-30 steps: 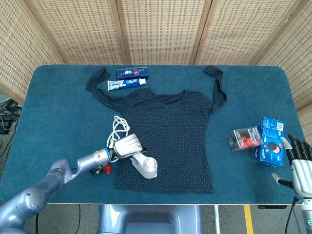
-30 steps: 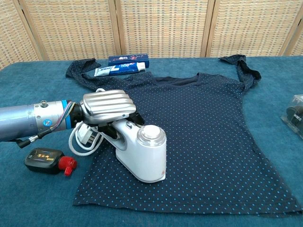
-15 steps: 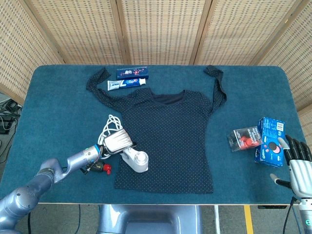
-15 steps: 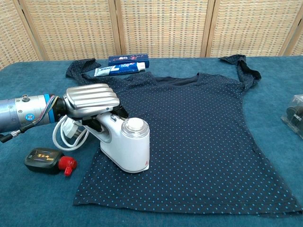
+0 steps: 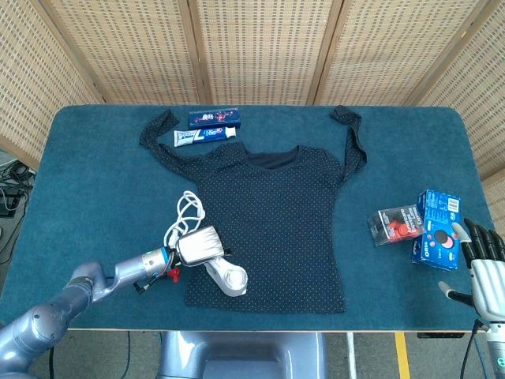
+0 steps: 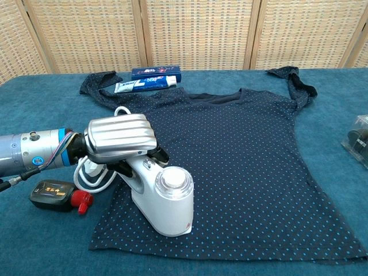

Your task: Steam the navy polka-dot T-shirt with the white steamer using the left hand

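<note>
The navy polka-dot T-shirt (image 5: 276,213) (image 6: 247,161) lies flat in the middle of the blue table, its sleeves spread toward the back. My left hand (image 5: 197,245) (image 6: 121,138) grips the handle of the white steamer (image 5: 227,277) (image 6: 164,202), whose head rests on the shirt's lower left part near the hem. The steamer's white cord (image 5: 185,213) (image 6: 95,178) loops on the table beside the shirt. My right hand (image 5: 483,268) hovers at the table's right front edge with its fingers apart, holding nothing.
A toothpaste tube (image 5: 203,136) and its blue box (image 5: 214,118) lie at the back by the left sleeve. A black device with a red cap (image 6: 57,194) sits left of the steamer. A clear pack (image 5: 397,223) and blue boxes (image 5: 438,229) stand at the right.
My left hand has slid the steamer over the shirt's lower left: first leftward and back, then toward the front hem. The right hand stays nearly still.
</note>
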